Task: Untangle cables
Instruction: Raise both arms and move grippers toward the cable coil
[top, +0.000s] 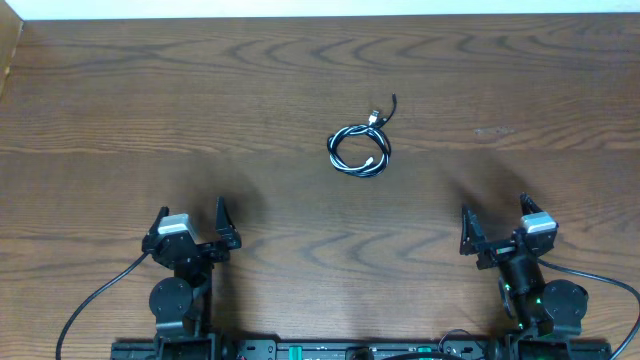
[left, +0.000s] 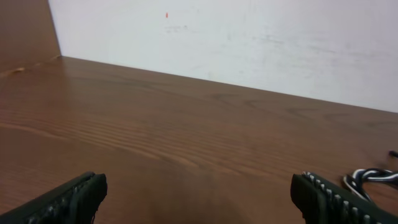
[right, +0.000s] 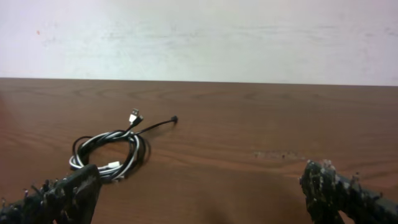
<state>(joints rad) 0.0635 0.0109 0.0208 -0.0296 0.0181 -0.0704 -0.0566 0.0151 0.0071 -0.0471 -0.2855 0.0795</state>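
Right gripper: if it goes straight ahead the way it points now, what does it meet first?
Probably nothing. The open right gripper faces bare wooden table up to the white wall. The coiled black and white cables lie left of its line, though how closely it would pass them is unclear.

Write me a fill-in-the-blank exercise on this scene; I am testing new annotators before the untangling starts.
1. The two cables coiled together on the table are black and ____.
2. The left claw and the right claw both stand ____, holding nothing.
3. In the right wrist view, the cables lie toward the ____ side of the picture.

Missing words: white; open; left.
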